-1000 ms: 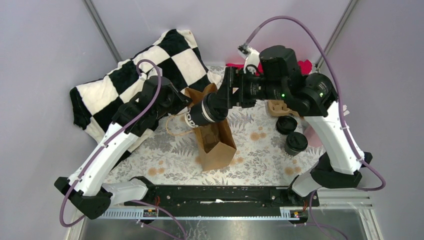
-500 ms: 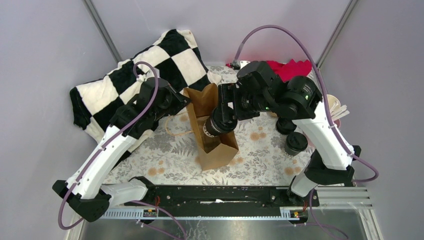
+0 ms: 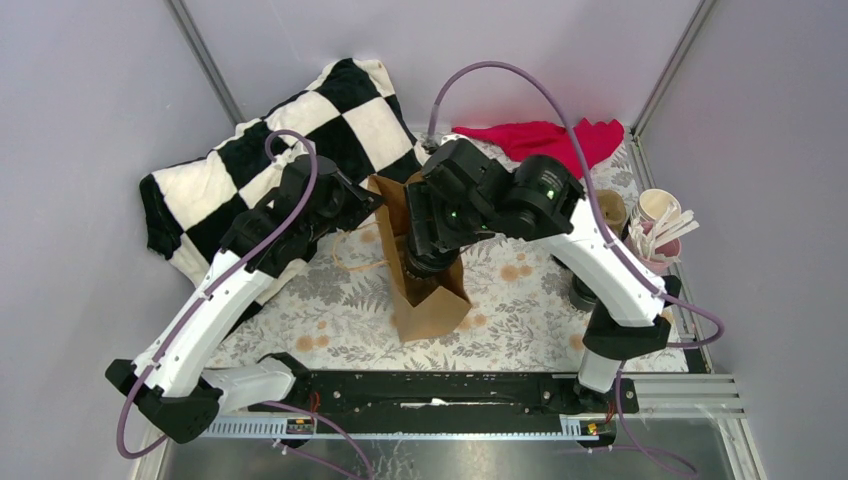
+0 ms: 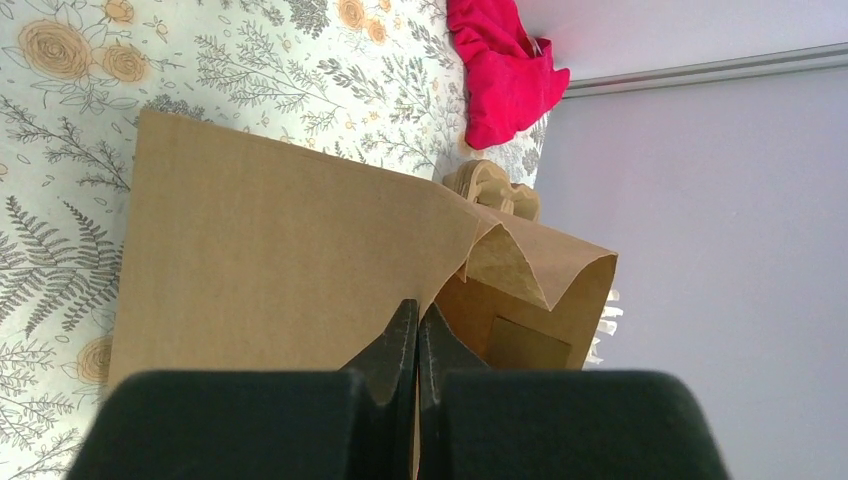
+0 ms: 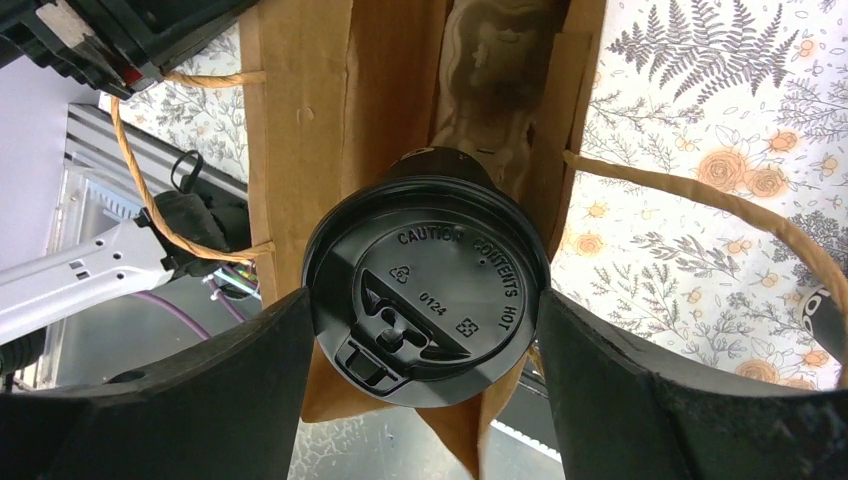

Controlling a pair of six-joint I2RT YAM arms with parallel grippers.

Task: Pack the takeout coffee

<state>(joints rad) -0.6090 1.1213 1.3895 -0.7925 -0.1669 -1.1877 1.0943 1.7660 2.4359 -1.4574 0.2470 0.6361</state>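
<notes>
Grey walls close the cell on three sides, and a tablecloth (image 3: pixel 520 330) with ferns and orange flowers covers the table. Near its middle stands the brown paper bag (image 3: pixel 432 305), upright, with its mouth open. The left gripper (image 4: pixel 417 345) has its fingers pressed together on the top edge of the bag at the far left side, and so it holds the mouth open. The right gripper (image 5: pixel 427 335) hangs over the mouth. Its two fingers are spread wide and clamp the coffee cup (image 5: pixel 427 285) between them at the rim of the black lid. The cup is upright, lid up, with its bottom between the paper walls. How deep it sits I cannot tell.

The step in hand, I think, is to lower this cup into the bag. The next move asks for a straight descent until the cup rests on the floor of the bag. Only then should the fingers release and rise, without catching the walls or the paper handle (image 5: pixel 690 195). A red cloth (image 3: pixel 540 140) lies at the far side, and a pink cup (image 3: pixel 660 228) stands at the right.
</notes>
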